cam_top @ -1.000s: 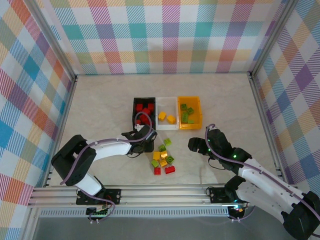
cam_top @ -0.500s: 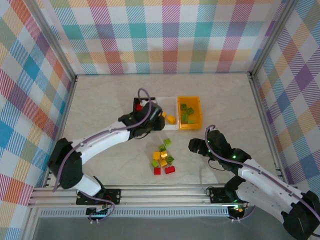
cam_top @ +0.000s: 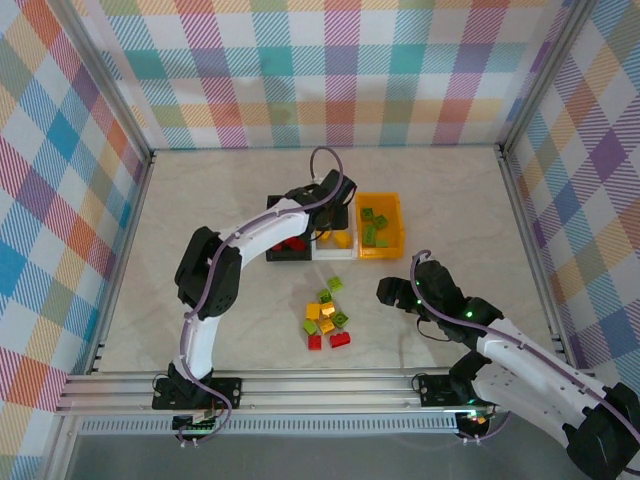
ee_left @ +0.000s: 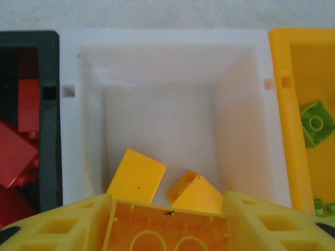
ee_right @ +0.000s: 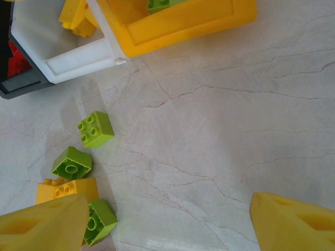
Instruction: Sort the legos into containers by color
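The yellow-orange brick (ee_left: 167, 232) is sitting hollow side up between the fingers of the left pincer (ee_left: 167, 219), which is clamping it from both sides and hovering over the near end of the white bin (ee_left: 157, 44), where two yellow bricks (ee_left: 136, 175) are already lying. It is looking light, rigid and slick, so squeezing its flat opposite walls is seeming the safest hold, and dropping it should not be harming it. The black bin (ee_left: 49, 63) is holding red pieces and the orange bin (ee_left: 280, 104) green ones, while a loose pile (cam_top: 327, 318) is waiting on the tabletop (ee_right: 235, 130). The right pincer (ee_right: 167, 222) is gaping wide with nothing in it, beside that pile. A second ago the left arm was crouching near the black bin; the right arm is staying put.
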